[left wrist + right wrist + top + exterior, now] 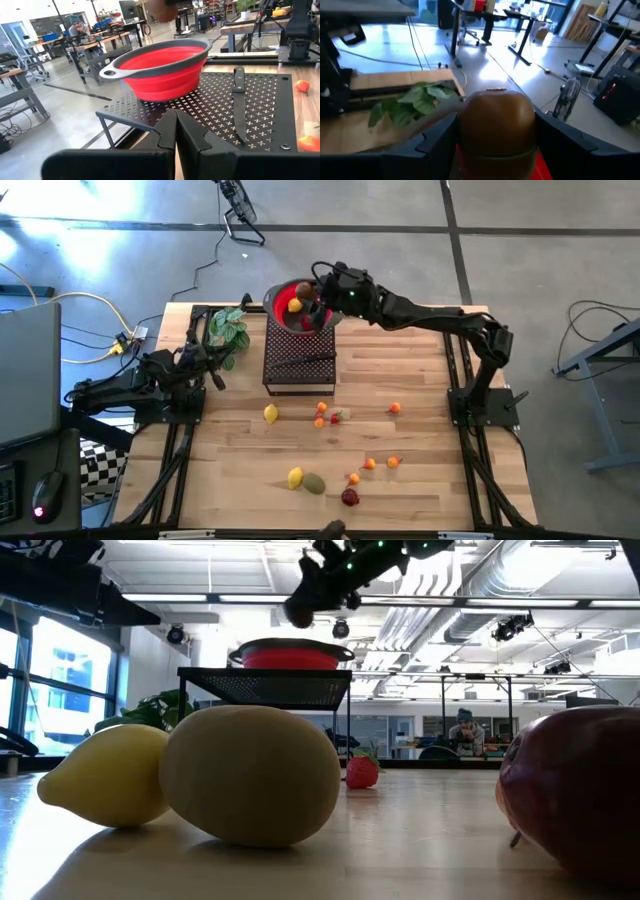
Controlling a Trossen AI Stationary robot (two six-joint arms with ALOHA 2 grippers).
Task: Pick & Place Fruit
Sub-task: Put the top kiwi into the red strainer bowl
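Brown kiwi (496,125) gripped in right tool (318,292), hovering over red bowl (285,308) on black rack (300,355), table's 12 o'clock. Left tool (175,131) clenched, empty, parked 9 o'clock. Risk: release off-centre, kiwi bouncing off rim.

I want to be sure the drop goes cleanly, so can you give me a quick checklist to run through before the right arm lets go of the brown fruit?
1. Brown kiwi held between the right hand's fingers: ok.
2. Right hand above the red bowl: ok in the high view.
3. Bowl seated flat on the black mesh stand: ok.
4. Room in the bowl: ok; only a yellow-orange fruit and a red one show inside.
5. Left hand shut and parked at the stand's edge, clear of the bowl: ok.
6. Height of the kiwi above the bowl: cannot tell.
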